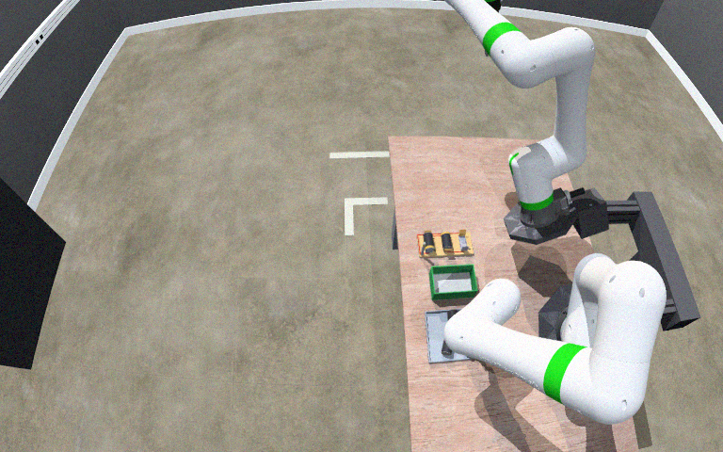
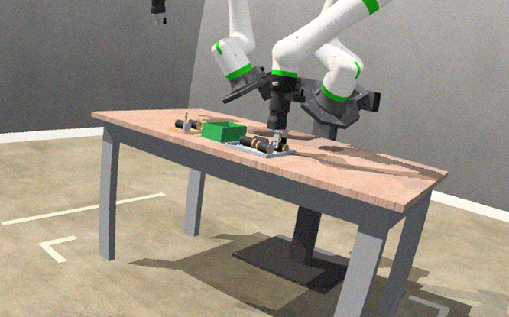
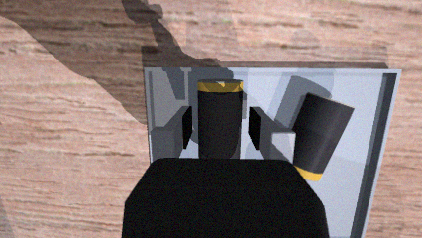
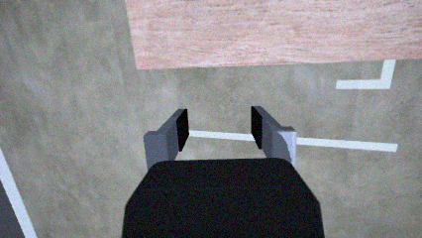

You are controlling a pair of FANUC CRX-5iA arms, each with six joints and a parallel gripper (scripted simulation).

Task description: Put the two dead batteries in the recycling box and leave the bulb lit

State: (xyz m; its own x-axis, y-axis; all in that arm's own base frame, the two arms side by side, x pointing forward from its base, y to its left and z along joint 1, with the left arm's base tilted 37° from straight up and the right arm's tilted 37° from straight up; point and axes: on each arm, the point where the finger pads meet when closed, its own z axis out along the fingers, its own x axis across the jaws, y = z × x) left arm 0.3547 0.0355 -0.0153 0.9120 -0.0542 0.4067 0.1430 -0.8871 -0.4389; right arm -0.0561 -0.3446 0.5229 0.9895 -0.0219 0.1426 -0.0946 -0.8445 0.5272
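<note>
My left gripper (image 2: 280,140) (image 3: 220,119) is open low over the grey tray (image 1: 434,330) (image 2: 244,149) (image 3: 362,89). A black battery with a gold band (image 3: 218,104) (image 2: 284,147) lies in the tray between its fingers, with a gap on both sides. Another battery (image 3: 324,134) lies slanted to the right. The exterior view shows further batteries (image 2: 263,146) at the tray's near side. The green box (image 1: 453,296) (image 2: 216,132) stands upright; its visible floor is bare. The holder board (image 1: 438,245) carries two batteries and one empty-looking slot. I cannot tell whether the bulb is lit. My right gripper (image 4: 219,120) (image 2: 160,21) is open and empty.
The box stands between the holder board and the tray on the wooden table (image 1: 442,181) (image 2: 349,174). The left arm hides part of the tray in the top view. The right gripper hangs high beyond the table edge, over the floor.
</note>
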